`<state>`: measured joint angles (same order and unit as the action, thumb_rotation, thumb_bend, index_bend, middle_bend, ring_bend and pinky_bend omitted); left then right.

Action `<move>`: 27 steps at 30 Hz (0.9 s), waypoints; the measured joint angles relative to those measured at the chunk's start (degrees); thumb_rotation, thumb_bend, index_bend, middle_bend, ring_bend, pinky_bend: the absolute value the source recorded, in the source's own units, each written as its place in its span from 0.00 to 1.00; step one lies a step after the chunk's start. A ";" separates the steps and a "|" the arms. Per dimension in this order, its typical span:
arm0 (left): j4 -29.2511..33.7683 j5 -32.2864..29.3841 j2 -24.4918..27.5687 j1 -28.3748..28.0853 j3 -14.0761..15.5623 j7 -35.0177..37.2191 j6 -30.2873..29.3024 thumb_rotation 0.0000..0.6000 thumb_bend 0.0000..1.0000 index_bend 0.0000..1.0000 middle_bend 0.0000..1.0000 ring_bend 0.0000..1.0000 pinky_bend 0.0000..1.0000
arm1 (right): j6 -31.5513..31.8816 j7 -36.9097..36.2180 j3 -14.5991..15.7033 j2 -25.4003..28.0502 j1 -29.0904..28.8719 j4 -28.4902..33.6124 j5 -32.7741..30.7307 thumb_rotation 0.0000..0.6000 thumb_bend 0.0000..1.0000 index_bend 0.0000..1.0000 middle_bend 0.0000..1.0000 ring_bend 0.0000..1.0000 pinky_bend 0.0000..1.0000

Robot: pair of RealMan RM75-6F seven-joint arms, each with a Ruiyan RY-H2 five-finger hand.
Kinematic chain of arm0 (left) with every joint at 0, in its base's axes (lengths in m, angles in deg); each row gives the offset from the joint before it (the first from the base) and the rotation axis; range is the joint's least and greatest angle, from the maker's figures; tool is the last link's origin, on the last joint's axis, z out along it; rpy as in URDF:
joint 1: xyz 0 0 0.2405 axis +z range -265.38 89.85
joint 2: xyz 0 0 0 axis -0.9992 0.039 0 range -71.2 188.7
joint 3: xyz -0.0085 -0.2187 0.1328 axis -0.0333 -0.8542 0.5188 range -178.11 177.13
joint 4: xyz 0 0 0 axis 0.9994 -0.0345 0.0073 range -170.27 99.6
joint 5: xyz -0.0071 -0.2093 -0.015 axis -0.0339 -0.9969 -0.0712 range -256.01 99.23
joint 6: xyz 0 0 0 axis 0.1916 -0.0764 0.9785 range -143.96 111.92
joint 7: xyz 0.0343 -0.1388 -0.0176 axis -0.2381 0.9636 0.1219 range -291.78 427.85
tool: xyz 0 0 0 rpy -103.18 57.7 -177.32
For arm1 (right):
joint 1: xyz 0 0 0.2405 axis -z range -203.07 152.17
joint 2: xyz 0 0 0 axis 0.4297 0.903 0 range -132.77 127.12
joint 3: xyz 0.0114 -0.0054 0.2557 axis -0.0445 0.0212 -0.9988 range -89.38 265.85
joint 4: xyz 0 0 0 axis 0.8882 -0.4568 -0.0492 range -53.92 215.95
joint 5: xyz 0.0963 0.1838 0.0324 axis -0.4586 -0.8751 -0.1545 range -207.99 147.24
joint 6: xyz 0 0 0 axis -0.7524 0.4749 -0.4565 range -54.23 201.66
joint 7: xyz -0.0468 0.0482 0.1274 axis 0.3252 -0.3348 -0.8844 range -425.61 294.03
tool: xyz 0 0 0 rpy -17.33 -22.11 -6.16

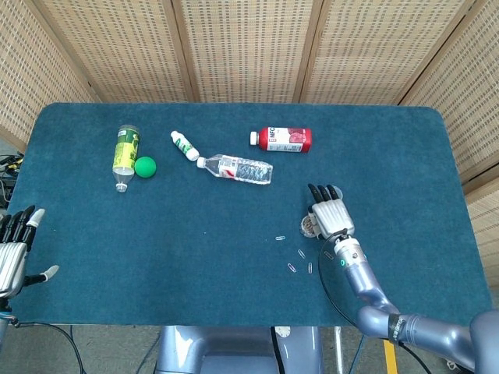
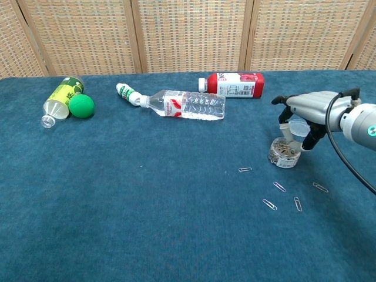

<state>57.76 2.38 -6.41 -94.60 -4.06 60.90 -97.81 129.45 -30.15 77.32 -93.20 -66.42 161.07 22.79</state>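
My right hand (image 1: 330,215) hovers over a small clear jar (image 2: 284,154) filled with paper clips. Its thumb tip reaches down to the jar's mouth, and so does the index fingertip. The two tips are together, but I see nothing pinched between them. In the head view the jar (image 1: 309,227) peeks out at the hand's left side. Several loose paper clips (image 2: 279,187) lie on the blue cloth in front of the jar. My left hand (image 1: 14,249) hangs open off the table's left front edge, holding nothing.
A clear lid (image 2: 298,126) lies behind the jar. Farther back lie a red bottle (image 1: 284,139), a clear water bottle (image 1: 238,168), a small white bottle (image 1: 185,146), a green-labelled bottle (image 1: 125,152) and a green ball (image 1: 145,166).
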 measured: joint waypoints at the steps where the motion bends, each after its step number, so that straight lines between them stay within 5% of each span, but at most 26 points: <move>1: 0.00 0.02 0.01 0.00 0.00 0.03 -0.03 1.00 0.00 0.00 0.00 0.00 0.00 | 0.07 0.05 0.00 0.03 -0.04 0.06 -0.11 1.00 0.35 0.49 0.00 0.00 0.00; 16: -0.03 0.26 0.12 0.12 0.10 0.43 -0.29 1.00 0.00 0.00 0.00 0.00 0.00 | 2.08 -1.02 0.22 1.50 0.08 2.80 0.83 1.00 0.34 0.47 0.00 0.00 0.00; 27: 0.57 1.62 0.46 0.39 0.45 0.77 -1.24 1.00 0.00 0.00 0.00 0.00 0.00 | 0.12 -11.81 5.27 7.90 1.63 10.09 16.75 1.00 0.34 0.47 0.00 0.00 0.00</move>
<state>58.33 4.00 -5.95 -94.21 -3.61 61.67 -99.05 129.58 -41.95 82.59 -85.30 -64.79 171.15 39.54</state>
